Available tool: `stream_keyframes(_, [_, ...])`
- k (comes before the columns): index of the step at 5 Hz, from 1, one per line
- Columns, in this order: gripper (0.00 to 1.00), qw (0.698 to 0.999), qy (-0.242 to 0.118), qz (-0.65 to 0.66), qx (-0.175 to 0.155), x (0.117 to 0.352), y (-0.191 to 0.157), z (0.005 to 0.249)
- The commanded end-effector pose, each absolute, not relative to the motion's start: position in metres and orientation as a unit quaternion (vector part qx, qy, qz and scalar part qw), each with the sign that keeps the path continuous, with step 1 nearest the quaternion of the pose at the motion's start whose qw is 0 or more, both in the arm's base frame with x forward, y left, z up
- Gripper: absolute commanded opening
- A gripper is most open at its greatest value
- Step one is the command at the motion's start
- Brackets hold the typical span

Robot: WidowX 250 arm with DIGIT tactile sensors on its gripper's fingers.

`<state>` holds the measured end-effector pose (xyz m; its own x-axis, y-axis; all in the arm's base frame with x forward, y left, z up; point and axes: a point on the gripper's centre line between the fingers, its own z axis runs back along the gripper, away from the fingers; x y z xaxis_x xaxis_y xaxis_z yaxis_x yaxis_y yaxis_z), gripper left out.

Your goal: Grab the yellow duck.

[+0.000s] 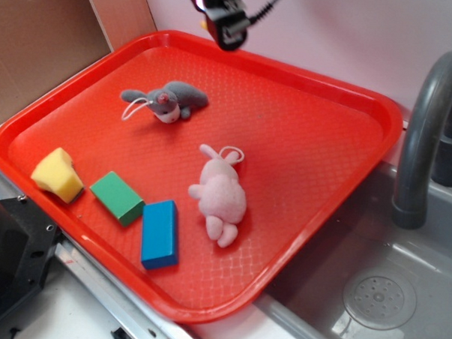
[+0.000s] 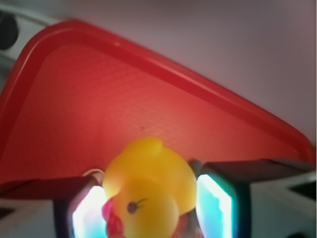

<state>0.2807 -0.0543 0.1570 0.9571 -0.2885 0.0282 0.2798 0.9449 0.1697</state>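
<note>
In the wrist view the yellow duck (image 2: 148,188) fills the space between my two fingers, its red beak turned to the lower left and one dark eye showing. My gripper (image 2: 148,208) is shut on it, with the glowing pads (image 2: 213,208) pressed against its sides. Seen from outside, the gripper (image 1: 223,19) hangs high above the far edge of the red tray (image 1: 305,83); the duck itself is hidden there by the fingers.
On the tray lie a grey plush bunny (image 1: 169,101), a pink plush bunny (image 1: 221,195), a pale yellow sponge wedge (image 1: 57,175), a green block (image 1: 117,198) and a blue block (image 1: 159,234). A grey sink (image 1: 371,288) with a faucet (image 1: 430,133) sits at the right.
</note>
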Motion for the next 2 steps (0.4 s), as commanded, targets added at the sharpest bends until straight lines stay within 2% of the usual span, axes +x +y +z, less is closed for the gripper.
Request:
stream_keyframes(1, [0.0,0.995,-0.042,-0.011,0.095,0.2365,-0.0483,0.2135])
stream_keyframes(2, [0.0,0.995,-0.04,-0.01,0.091,0.2287,-0.0477,0.2135])
